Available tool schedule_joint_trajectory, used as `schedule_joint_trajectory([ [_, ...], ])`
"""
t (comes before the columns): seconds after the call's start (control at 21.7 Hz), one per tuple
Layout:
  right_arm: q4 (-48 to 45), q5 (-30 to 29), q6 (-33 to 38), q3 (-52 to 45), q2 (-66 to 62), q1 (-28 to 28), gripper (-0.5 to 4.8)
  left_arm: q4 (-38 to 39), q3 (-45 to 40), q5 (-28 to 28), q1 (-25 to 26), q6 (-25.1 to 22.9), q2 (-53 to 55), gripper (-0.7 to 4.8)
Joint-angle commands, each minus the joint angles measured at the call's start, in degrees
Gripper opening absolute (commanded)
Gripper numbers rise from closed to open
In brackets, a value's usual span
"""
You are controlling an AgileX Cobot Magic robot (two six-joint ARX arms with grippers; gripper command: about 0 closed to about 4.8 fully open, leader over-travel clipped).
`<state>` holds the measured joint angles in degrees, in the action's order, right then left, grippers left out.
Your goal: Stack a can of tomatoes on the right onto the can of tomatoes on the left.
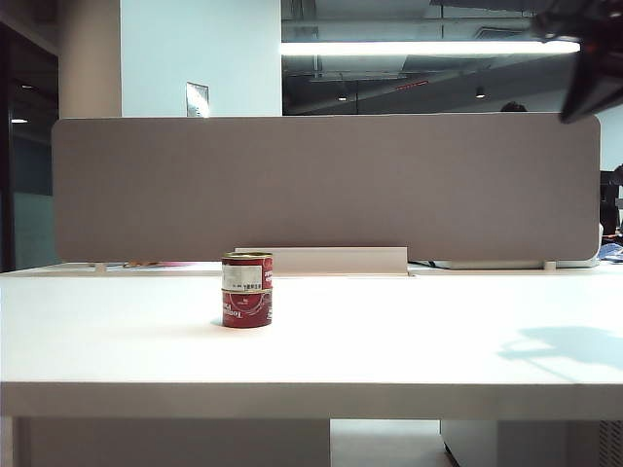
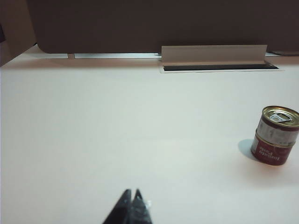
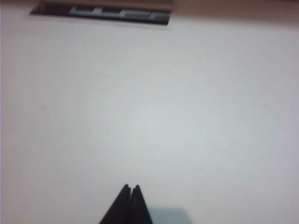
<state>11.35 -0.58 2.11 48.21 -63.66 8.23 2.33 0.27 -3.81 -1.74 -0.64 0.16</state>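
While I watch the exterior feed, one red-labelled metal can of tomatoes (image 1: pixel 247 271) sits squarely on top of a second red metal can of tomatoes (image 1: pixel 246 307), the pair standing left of centre on the white table (image 1: pixel 409 341) in front of the grey partition board (image 1: pixel 326 185). My left gripper (image 2: pixel 131 192) hangs low over bare tabletop, well apart from the stack, its black fingers pressed together on nothing. My right gripper (image 3: pixel 131 188) is over an empty stretch of table, fingers likewise pinched tight with nothing between them; its arm (image 1: pixel 589 58) shows dark at the exterior view's upper right corner.
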Motion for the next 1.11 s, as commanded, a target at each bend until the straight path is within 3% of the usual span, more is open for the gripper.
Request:
schedule_joint_trajectory([
  [0.05, -6.0, 2.6, 3.0, -8.0, 7.0, -0.1, -0.06, -0.7, 0.2, 0.0, 0.1, -0.4, 0.1, -0.06],
  [0.37, -7.2, 8.5, 6.5, -22.8, 19.3, 0.9, -0.06, -0.7, 0.2, 0.0, 0.1, -0.4, 0.1, -0.06],
  [0.78, -8.5, 7.9, 6.7, -38.7, 42.4, -2.6, -0.06, -0.7, 0.2, 0.0, 0.0, -0.4, 0.1, -0.06],
  [0.97, -7.7, 1.0, 6.7, -42.3, 50.5, -6.1, -0.06, -0.7, 0.2, 0.0, 0.0, -0.4, 0.1, -0.06],
  [1.11, -6.6, 0.0, 6.7, -43.4, 53.4, -7.0, -0.06, -0.7, 0.2, 0.0, 0.0, -0.4, 0.1, -0.06],
])
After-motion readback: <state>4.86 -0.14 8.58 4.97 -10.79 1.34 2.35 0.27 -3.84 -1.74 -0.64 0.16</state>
